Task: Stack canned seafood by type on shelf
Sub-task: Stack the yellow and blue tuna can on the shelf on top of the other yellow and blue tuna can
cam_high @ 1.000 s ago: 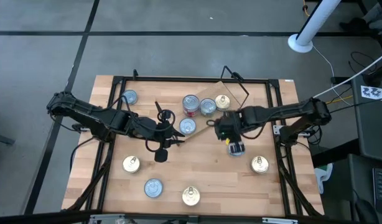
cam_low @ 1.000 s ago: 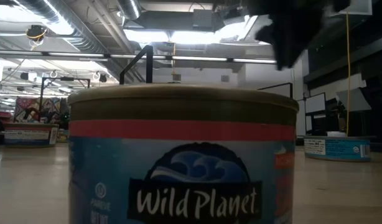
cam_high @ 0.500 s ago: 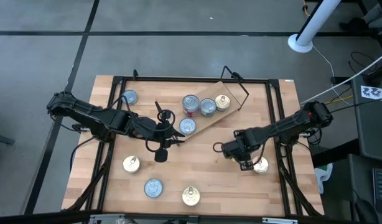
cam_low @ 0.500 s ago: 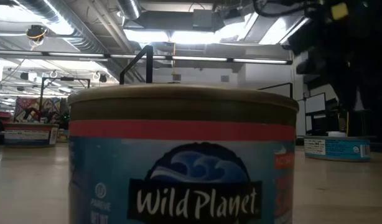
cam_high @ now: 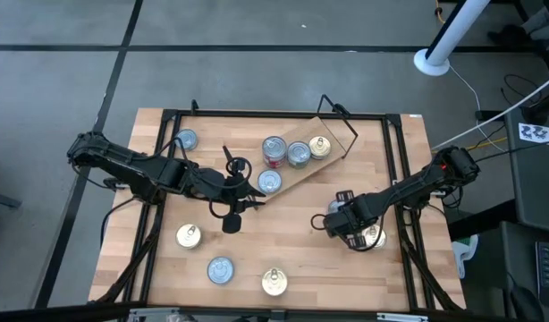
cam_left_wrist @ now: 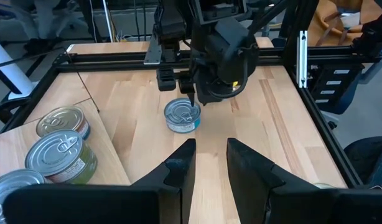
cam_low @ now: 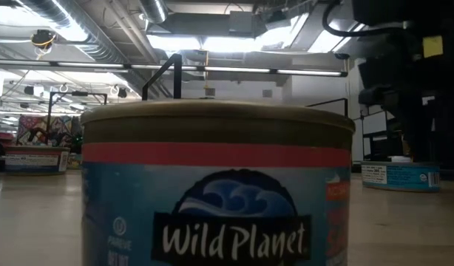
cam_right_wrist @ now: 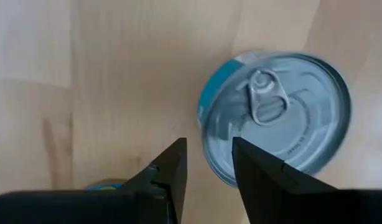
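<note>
High view: bare wood near-centre, tins ring it. R gripper (cam_high: 352,230) near right edge, fingers narrow gap, empty, hovers over blue tin (cam_right_wrist: 275,115). Shelf (cam_high: 297,165) far-centre w/ tins. L gripper (cam_high: 249,190) narrow, empty, idle.

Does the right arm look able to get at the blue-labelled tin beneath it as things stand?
Probably yes. The right gripper hangs over the blue-labelled tin with nothing between them. Its fingers stand apart but seemingly narrower than the tin, so they would likely need to open wider.
</note>
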`<action>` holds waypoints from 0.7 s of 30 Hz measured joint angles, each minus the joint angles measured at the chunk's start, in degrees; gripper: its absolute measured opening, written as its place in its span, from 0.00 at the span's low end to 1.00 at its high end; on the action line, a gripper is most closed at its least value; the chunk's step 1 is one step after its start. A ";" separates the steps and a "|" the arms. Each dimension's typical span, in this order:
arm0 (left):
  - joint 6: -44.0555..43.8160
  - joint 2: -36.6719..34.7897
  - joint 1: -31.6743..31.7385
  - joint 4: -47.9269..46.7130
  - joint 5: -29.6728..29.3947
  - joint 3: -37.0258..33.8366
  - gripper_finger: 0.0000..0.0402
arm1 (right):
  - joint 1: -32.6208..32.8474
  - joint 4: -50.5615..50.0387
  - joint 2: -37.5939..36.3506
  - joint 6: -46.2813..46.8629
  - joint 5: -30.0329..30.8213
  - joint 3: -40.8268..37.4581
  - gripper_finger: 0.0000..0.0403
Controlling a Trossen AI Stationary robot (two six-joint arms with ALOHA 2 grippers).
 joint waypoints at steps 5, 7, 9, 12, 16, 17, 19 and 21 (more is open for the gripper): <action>-0.02 0.00 0.00 0.00 0.00 0.00 0.21 | 0.00 1.42 0.00 -0.01 -0.18 0.00 0.31; -0.02 0.00 0.00 0.01 0.00 0.00 0.21 | 0.00 1.98 0.00 0.01 -0.24 0.00 0.31; -0.02 0.00 0.00 -0.01 0.00 0.00 0.21 | 0.00 2.82 0.34 0.01 -0.44 0.00 0.31; -0.04 0.00 0.00 0.00 0.00 0.00 0.21 | 0.00 3.35 1.42 0.00 -0.61 0.00 0.31; -0.03 0.02 -0.02 0.01 0.00 0.00 0.21 | 0.00 3.73 2.76 0.01 -0.32 0.24 0.31; -0.04 0.02 -0.02 0.01 0.00 0.00 0.21 | 0.00 3.79 3.07 0.01 -0.15 0.26 0.31; -0.04 0.02 -0.02 0.02 0.00 0.00 0.21 | 0.00 3.80 3.23 0.01 0.09 0.27 0.31; -0.04 0.02 -0.02 0.01 0.00 0.00 0.21 | 0.00 4.15 3.26 0.59 0.96 0.26 0.31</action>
